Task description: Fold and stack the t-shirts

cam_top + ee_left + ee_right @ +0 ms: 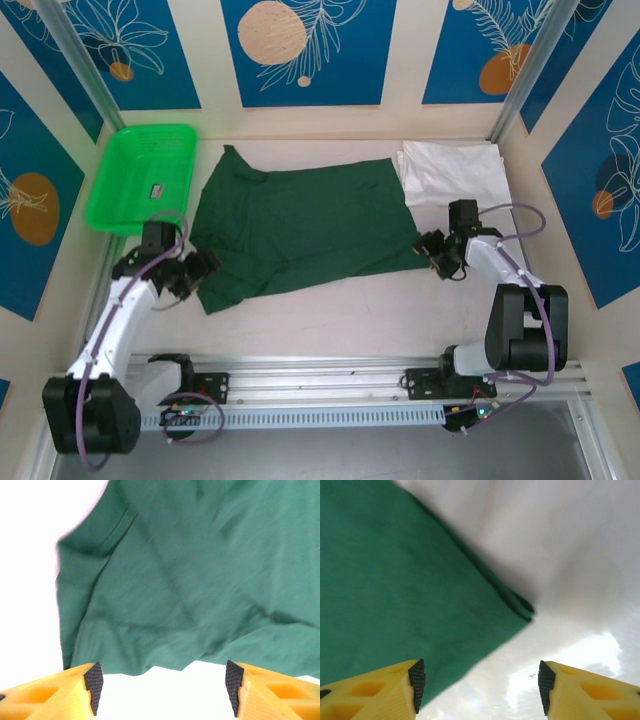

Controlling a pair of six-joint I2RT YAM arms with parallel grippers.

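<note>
Left gripper point(192, 272) and right gripper point(432, 256): jaws apart, holding nothing.
Each sits at a near corner of the dark green t-shirt point(305, 225), which lies spread on the table point(330, 320). The white t-shirt point(450, 172) lies folded just beside its far right corner, and a green basket point(150, 130) sits far left.

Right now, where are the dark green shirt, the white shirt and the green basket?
dark green shirt point(310, 225), top external view, middle of its body.
white shirt point(455, 172), top external view, middle of the cloth.
green basket point(135, 175), top external view, bare floor.
</note>
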